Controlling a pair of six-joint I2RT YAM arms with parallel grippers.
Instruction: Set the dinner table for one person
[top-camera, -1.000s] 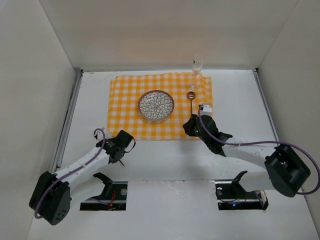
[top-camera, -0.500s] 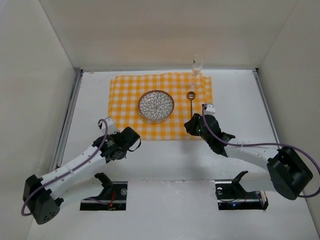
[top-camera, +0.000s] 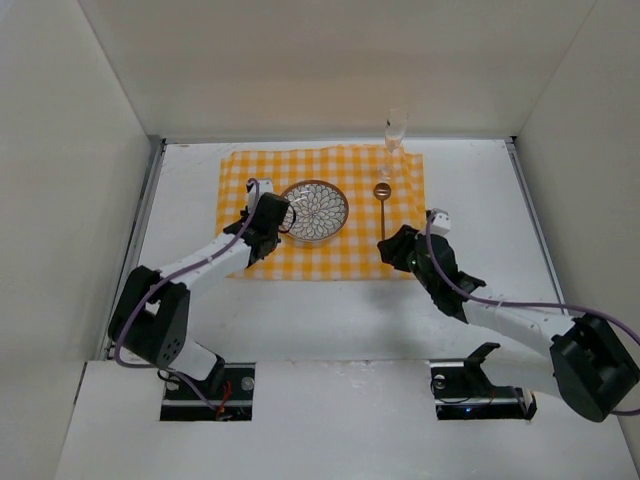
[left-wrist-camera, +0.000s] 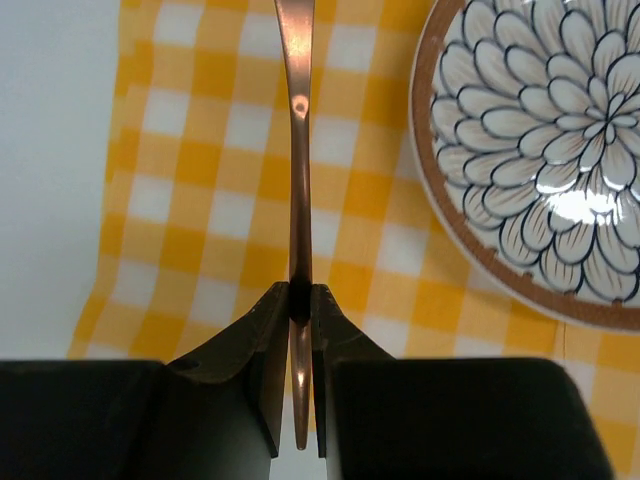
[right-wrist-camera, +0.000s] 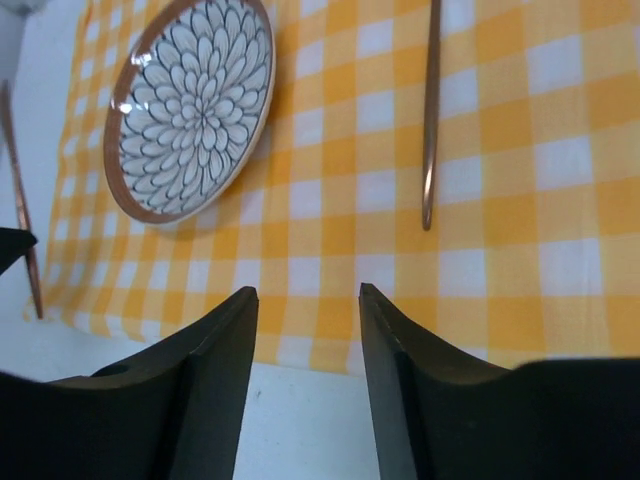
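One utensil (left-wrist-camera: 297, 150), clamped in the left end effector (left-wrist-camera: 298, 295), awaits placing: judged next, lower it onto cloth (left-wrist-camera: 180, 200) beside plate (left-wrist-camera: 540, 150); right end effector (right-wrist-camera: 307, 295) open, empty.

You're looking into a plain white enclosure. A far wall (top-camera: 340, 60), a left wall (top-camera: 60, 180) and a right wall (top-camera: 590, 120) close in the dinner table (top-camera: 470, 190). One grey metal rail (top-camera: 135, 240) runs along the table's left edge, and a second rail (top-camera: 532, 210) runs along the right. At the near edge, a white panel (top-camera: 340, 420) has two dark cut-outs (top-camera: 185, 410). The light is soft and even, with faint shadows.
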